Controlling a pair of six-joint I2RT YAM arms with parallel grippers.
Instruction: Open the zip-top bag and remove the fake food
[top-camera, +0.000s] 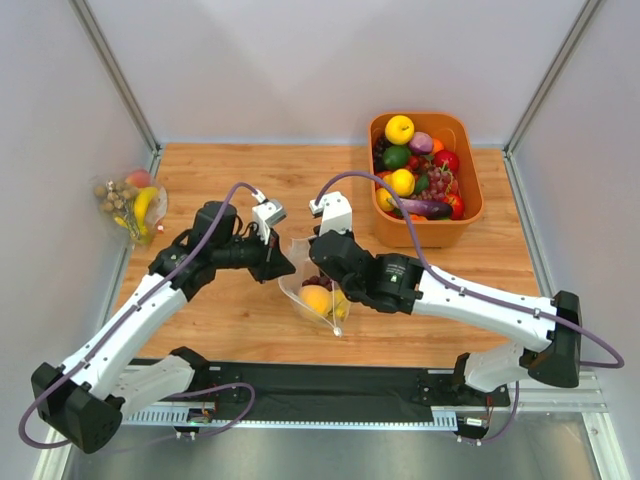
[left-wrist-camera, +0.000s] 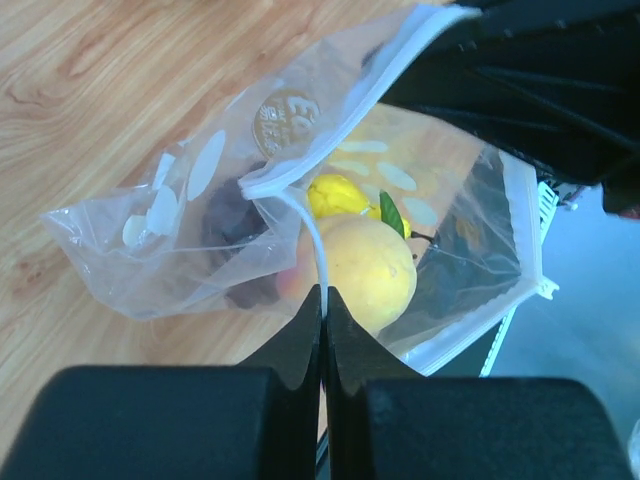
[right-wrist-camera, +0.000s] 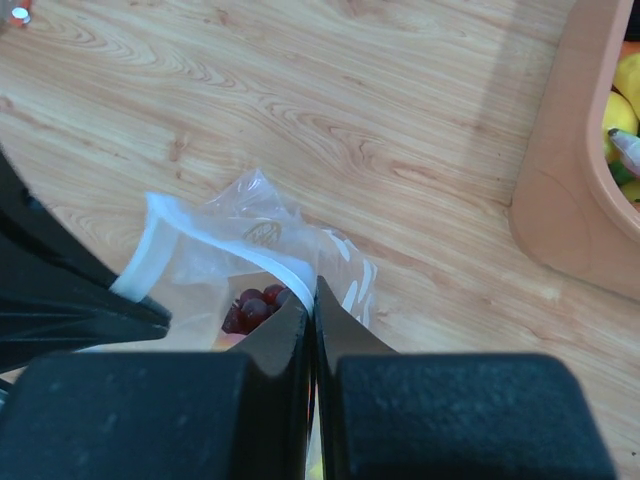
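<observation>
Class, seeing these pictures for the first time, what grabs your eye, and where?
Mid-table, the left gripper and the right gripper each pinch the zip-top bag by its zip strip, with an orange-yellow fruit and dark grapes inside. An orange tub heaped with bright fruit stands at the far right, and a second bag of fruit lies at the left edge.

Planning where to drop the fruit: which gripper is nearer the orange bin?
Right. The right gripper pinches the zip-top bag on the side toward the orange bin; the left gripper pinches the opposite edge, farther from it.
</observation>
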